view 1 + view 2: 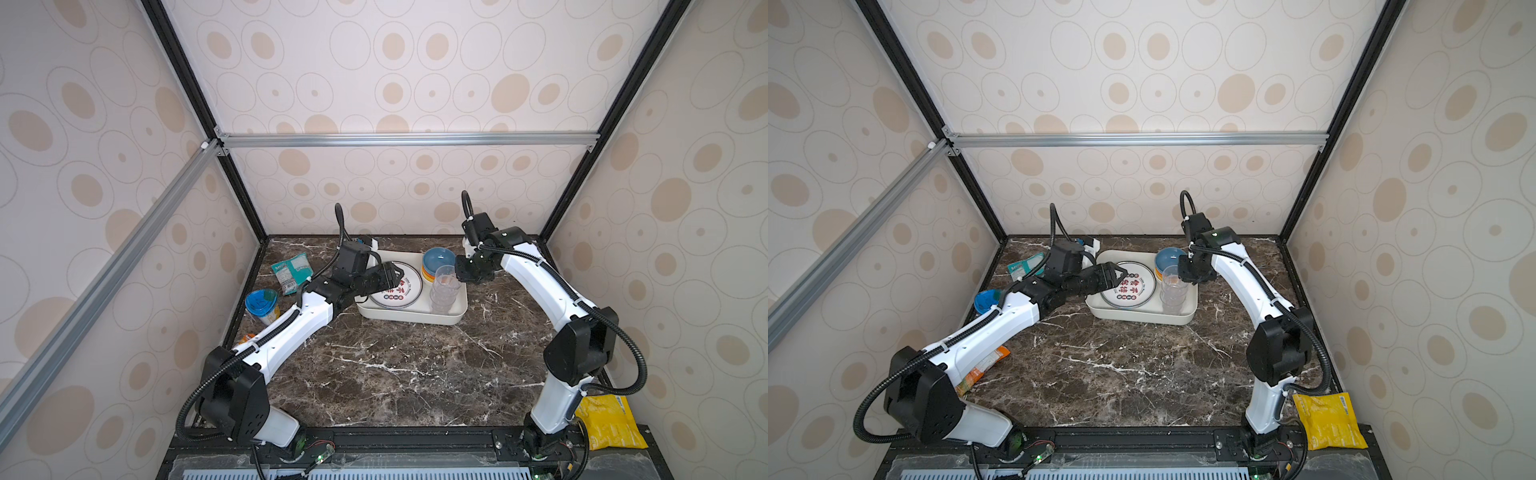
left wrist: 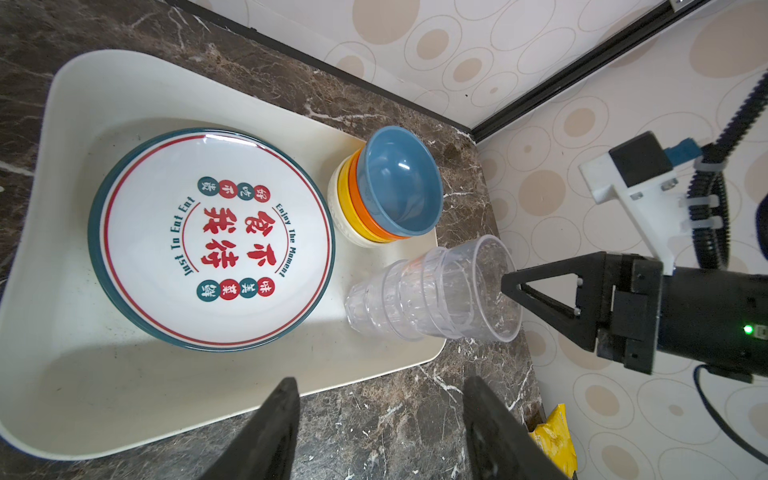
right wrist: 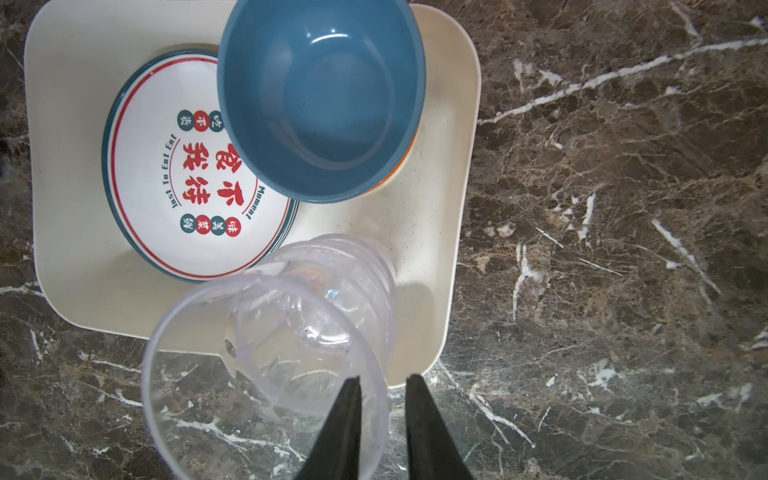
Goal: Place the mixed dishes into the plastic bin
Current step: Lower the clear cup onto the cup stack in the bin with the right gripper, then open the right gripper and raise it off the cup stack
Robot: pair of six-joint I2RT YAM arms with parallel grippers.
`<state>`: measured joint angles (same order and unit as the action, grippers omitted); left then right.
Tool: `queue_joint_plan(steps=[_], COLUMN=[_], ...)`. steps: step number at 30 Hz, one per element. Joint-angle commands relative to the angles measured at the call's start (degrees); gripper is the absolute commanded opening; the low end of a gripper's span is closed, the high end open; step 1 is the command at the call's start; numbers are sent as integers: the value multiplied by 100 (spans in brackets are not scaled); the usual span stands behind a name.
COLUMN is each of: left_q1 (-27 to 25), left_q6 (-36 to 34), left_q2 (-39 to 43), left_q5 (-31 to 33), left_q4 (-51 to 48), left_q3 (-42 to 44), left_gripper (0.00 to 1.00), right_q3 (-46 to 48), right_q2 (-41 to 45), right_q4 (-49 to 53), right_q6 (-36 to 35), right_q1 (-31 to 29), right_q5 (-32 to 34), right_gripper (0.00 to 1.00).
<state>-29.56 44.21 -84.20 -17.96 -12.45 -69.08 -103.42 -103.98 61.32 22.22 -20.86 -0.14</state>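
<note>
R gripper [image 3: 380, 380] has its jaws parted a little, astride the lip of the top cup in a stack of clear cups [image 3: 324, 291]; a gap shows beside the wall, so no squeeze is visible. The stack stands just ahead of it, in the plastic bin [image 3: 436, 208], near corner on the R side. Beyond the cups is the bowl stack [image 3: 320, 99], and further over toward the L gripper [image 2: 381, 382] are the plates [image 2: 216, 237]. L gripper is part open w/ nothing between the fingers, up over the bin's L side. The bin sits on a dark brown marble-look tabletop [image 3: 623, 249] w/ white veins, boxed in by cream walls [image 1: 415, 83] printed w/ tan ovals and by a black and aluminium frame [image 1: 407, 139]. R wrist view shows only the blue bowl plus an orange sliver; L wrist view shows all 4 colours: blue, orange, yellow, cream. A top view shows an orange packet [image 1: 984, 368] under the L arm. Count: 1 bin, 4 bowls, at least 2 plates, several nested cups (exact no. unclear). Well out from L gripper are 1 teal packet [image 1: 291, 272] and 1 blue-lidded cup [image 1: 262, 305]; 1 yellow packet [image 1: 613, 422] lies by the R arm's base.
</note>
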Motion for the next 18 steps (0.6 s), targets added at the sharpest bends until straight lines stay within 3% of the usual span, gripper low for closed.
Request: queue_joint_plan(steps=[1,6,12,18], left_q1=[23,29,107,287], left_q6=[86,62,-51,-284], left_q2=[5,59,151,233], left_q5=[0,148,398,660], left_q4=[120,92,-40,-257], left_q3=[17,52,56,-176], left_gripper=[63,64,64,65], right_q3=[-197,-211,436,1003], right_q2=[75,362,1185,1788], right_q4=[127,174,-443,-876], right_q6=[9,19,91,92], right_q1=[30,52,133,289], right_q5=[44,178,190,67], right_gripper=[24,25,41,47])
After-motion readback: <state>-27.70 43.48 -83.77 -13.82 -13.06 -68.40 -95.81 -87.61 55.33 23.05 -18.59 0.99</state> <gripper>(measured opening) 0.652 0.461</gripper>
